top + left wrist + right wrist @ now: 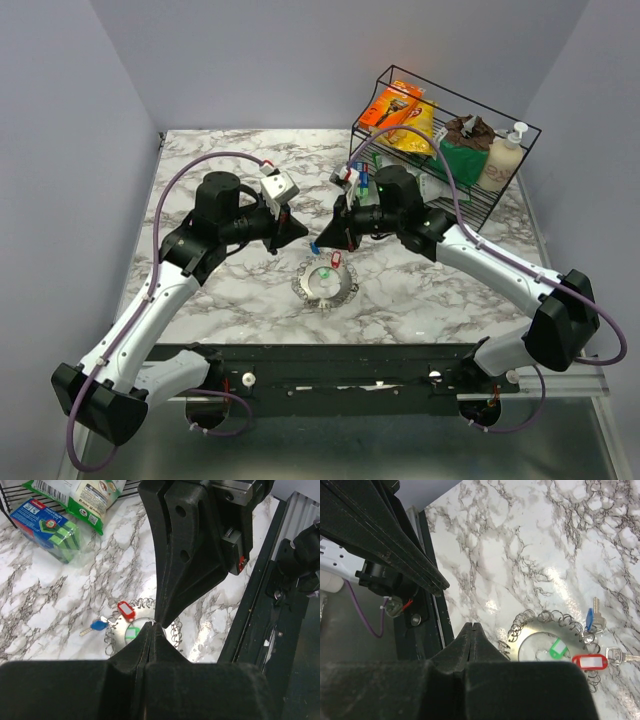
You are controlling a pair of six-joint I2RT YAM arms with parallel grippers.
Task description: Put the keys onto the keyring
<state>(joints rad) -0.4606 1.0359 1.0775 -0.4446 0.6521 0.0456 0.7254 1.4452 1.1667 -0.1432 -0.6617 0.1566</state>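
Top view: I have both arms in over the marble table (200, 300). The left gripper (302, 232) and right gripper (325, 243) point at each other, near but not touching. Both are pinched closed with nothing held. The keyring (325, 281) lies flat on the table just to the near side of both tips, roughly between them. A blue-headed key (314, 247) sits right by the right tips.

Left wrist: the left gripper (152, 626) has its fingers pressed together, empty. The keyring (111, 642) is just past the tips, partly hidden by them. The green-tagged key (131, 631) is just left of the tips, the red-tagged key (126, 611) a bit further, and the blue one further left again. The right gripper's body fills the frame above the tips.

Right wrist: the right gripper (473, 626) is closed and empty. The keyring (540, 615) is off to the right of the tips on the table. The green-tagged key lies inside the loop (red one at its lower right edge).
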